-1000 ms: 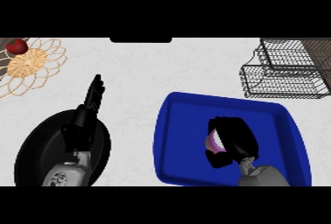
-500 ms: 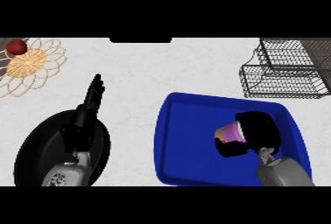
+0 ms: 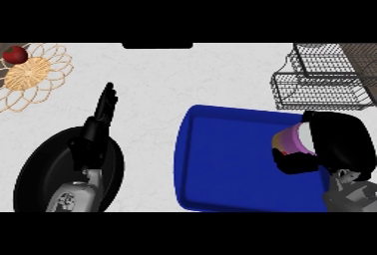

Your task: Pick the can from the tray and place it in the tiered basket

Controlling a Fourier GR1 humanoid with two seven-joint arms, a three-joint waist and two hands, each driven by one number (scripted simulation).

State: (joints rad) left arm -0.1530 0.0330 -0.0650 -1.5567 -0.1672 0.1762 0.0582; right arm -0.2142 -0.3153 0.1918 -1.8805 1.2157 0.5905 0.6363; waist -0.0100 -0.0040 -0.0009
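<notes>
- R. hand – fingers curled round the can, which sticks out at its 9 o'clock side.
- Can – tilted, over the blue tray's 3 o'clock edge.
- Tiered basket – at 12 o'clock from the hand, apart.
- L. hand – fingers straight, over a black pan.

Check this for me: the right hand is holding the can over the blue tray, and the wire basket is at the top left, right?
Not quite. In the head view the basket is at the top right. The rest holds: the right hand has the can over the blue tray.
</notes>
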